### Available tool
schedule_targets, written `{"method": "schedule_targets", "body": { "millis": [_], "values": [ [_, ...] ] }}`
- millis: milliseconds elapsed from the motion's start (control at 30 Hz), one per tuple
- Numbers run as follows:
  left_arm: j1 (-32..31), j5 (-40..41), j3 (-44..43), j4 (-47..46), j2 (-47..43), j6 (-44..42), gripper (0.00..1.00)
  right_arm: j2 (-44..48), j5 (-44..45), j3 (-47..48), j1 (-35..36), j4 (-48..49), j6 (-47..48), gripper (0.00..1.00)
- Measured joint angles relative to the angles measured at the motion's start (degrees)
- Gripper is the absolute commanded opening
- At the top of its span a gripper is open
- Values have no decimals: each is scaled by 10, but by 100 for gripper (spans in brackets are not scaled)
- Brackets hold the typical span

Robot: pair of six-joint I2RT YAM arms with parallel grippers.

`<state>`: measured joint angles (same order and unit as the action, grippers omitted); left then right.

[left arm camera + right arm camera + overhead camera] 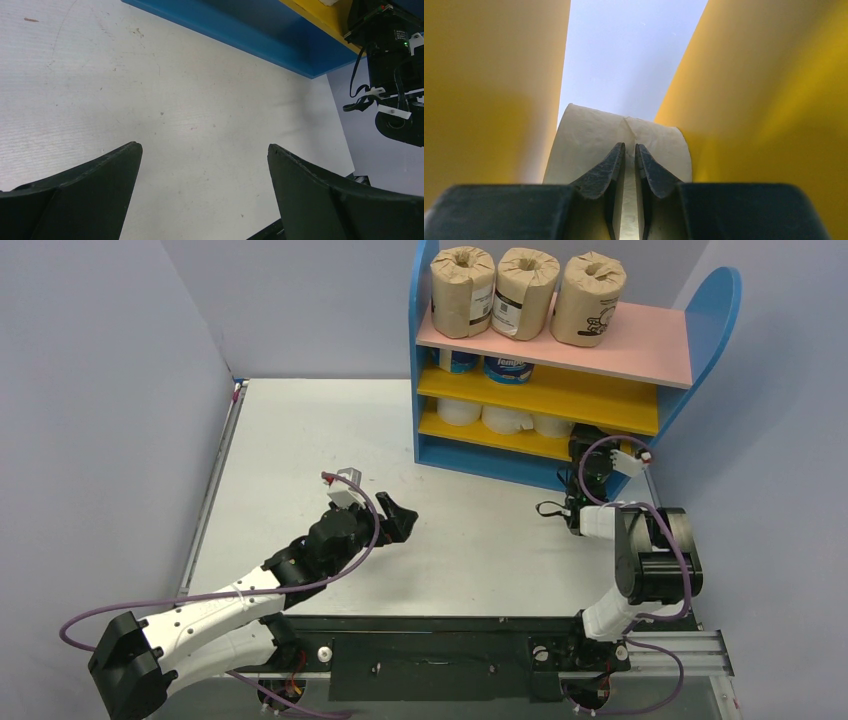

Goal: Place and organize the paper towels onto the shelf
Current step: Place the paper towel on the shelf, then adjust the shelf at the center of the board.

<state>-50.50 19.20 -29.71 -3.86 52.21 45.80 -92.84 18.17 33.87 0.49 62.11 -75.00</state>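
Where rolls (pixel 508 420) sit — right jaws closed.

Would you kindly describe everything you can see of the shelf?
The shelf is a small, upright, plastic-looking rack with two rounded blue side panels, a pink top board, two yellow lower boards and a blue base. It stands at the far right of the table, by the back wall. Three brown rolls stand on top, blue-and-white rolls on the upper yellow board and white rolls on the lower one. The right tool reaches between the yellow boards, shut in front of a white roll.
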Motion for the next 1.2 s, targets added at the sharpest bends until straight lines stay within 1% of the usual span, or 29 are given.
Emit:
{"method": "schedule_targets", "body": {
  "millis": [133, 267, 367, 467, 567, 667, 733, 833, 1000, 1200],
  "values": [
    [0, 0, 0, 0, -1, 1, 96, 23, -1, -13, -1, -2, 2, 11],
    [0, 0, 1, 0, -6, 1, 96, 66, -1, -32, -1, -9, 6, 12],
    [0, 1, 2, 0, -10, 0, 96, 107, -7, -49, -1, -28, 6, 12],
    [0, 1, 2, 0, -16, 0, 96, 165, -13, -68, 3, -67, 17, 12],
    [0, 1, 2, 0, -19, 1, 96, 231, -14, -85, 26, -107, 42, 12],
    [0, 1, 2, 0, -19, 1, 96, 291, -15, -94, 69, -140, 72, 12],
    [0, 0, 2, 0, -20, 2, 96, 320, -18, -95, 89, -153, 86, 12],
    [0, 0, 2, 0, -21, 3, 96, 351, -17, -95, 97, -166, 102, 12],
    [0, 0, 3, 0, -29, 6, 96, 352, -15, -67, 97, -181, 123, 12],
    [0, 0, 11, 2, -42, 14, 96, 298, -15, -1, 116, -168, 124, 11]
  ]
}}
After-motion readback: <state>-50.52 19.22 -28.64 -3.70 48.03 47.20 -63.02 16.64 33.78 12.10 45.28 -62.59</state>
